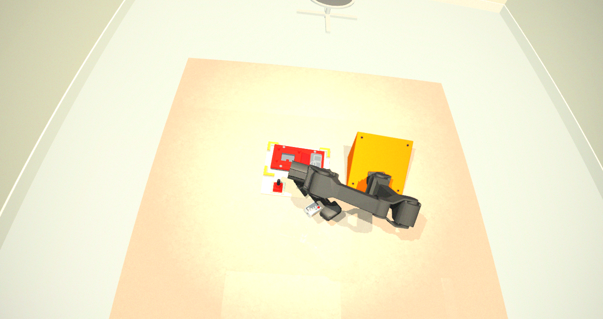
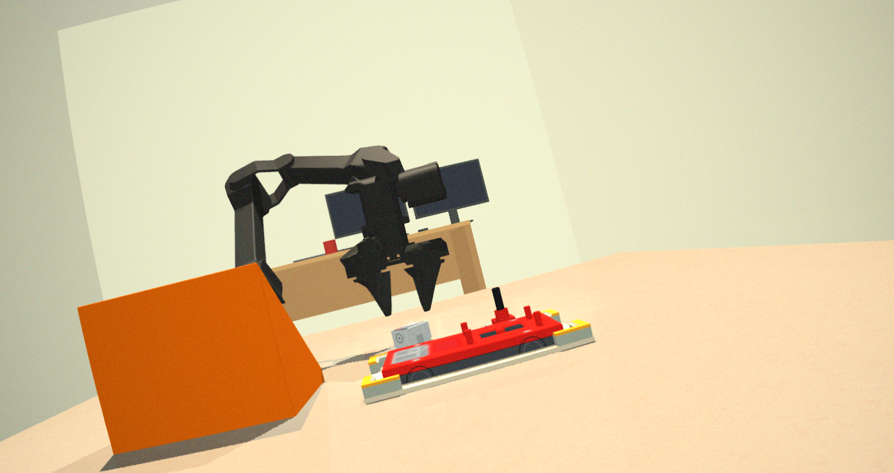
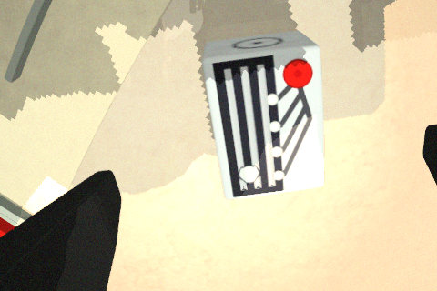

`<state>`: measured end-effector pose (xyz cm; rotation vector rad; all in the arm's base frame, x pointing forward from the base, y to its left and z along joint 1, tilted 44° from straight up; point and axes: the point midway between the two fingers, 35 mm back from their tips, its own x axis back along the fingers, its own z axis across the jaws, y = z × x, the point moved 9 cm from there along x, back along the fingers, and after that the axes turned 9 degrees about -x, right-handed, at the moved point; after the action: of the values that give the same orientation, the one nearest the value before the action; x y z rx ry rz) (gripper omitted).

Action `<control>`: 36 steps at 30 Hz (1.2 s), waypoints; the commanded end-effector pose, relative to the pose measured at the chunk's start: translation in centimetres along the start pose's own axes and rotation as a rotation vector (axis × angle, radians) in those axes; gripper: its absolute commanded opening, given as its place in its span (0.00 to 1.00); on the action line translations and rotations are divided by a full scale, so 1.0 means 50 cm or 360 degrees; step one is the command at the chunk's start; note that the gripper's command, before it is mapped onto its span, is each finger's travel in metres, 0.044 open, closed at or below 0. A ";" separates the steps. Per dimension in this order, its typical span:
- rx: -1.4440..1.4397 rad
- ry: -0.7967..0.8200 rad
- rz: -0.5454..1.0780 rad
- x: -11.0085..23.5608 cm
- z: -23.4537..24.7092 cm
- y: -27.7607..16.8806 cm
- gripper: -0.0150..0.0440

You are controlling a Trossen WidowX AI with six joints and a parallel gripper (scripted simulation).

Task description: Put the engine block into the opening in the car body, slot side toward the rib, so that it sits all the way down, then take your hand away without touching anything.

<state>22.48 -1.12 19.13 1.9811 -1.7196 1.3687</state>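
The engine block [image 1: 312, 209] [image 2: 411, 334] [image 3: 259, 118], a white-grey box with black stripes and a red dot on top, lies on the table beside the car's board. My gripper [image 2: 406, 311] [image 3: 277, 164] is open and empty, pointing down above the block. In the wrist view the block lies between the two spread fingers, which do not touch it. Its slot cannot be made out. The red car body [image 1: 276, 161] [image 2: 447, 344] sits between yellow-topped corner holders. Its opening [image 1: 287, 157] is empty and shows grey inside, with a small red part at one edge.
A red base with a black stick [image 1: 277, 187] [image 2: 498, 300] stands on the white board beside the car. A slim grey bar [image 3: 38, 20] shows in the wrist view. A large orange box [image 1: 381, 157] [image 2: 187, 358] stands beside the arm's base. Red pegs rise from the car.
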 end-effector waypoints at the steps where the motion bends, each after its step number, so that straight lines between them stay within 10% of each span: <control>1: -0.0003 -0.0002 0.0006 -0.011 -0.003 0.004 1.00; 18: -0.0003 -0.0003 0.0007 -0.060 -0.002 0.003 1.00; 30: -0.0003 -0.0003 0.0007 -0.060 -0.002 0.003 0.47; 36: -0.0003 -0.0003 0.0007 -0.060 -0.002 0.003 0.40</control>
<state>22.65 0.92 17.02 1.9797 -1.7235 1.3732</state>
